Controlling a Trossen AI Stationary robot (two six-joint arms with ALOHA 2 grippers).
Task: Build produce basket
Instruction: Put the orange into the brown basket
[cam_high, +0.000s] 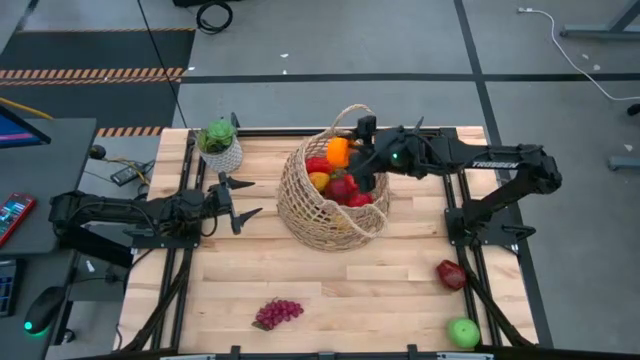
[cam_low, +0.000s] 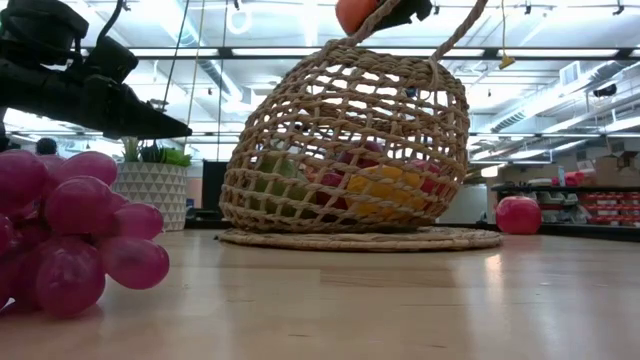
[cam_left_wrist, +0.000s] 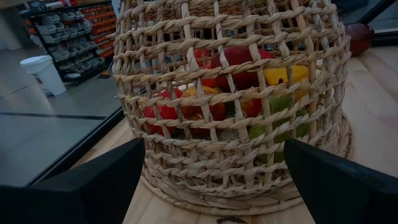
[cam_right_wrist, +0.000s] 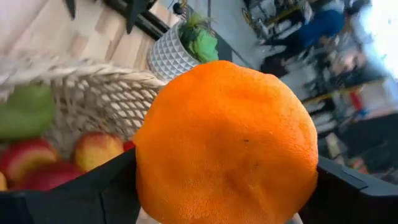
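Left pincer (cam_high: 243, 200) spread wide, holding nothing, low over the table (cam_high: 380, 280) just beside the wicker basket (cam_high: 310, 215). Basket mid-table, loaded with red, yellow and green produce (cam_high: 340, 185). Right pincer (cam_high: 352, 150) clamped on an orange (cam_high: 338, 151) above the basket's rim; grape bunch (cam_high: 278, 313), red apple (cam_high: 451, 274) and green apple (cam_high: 463, 332) apart on the table's near side.
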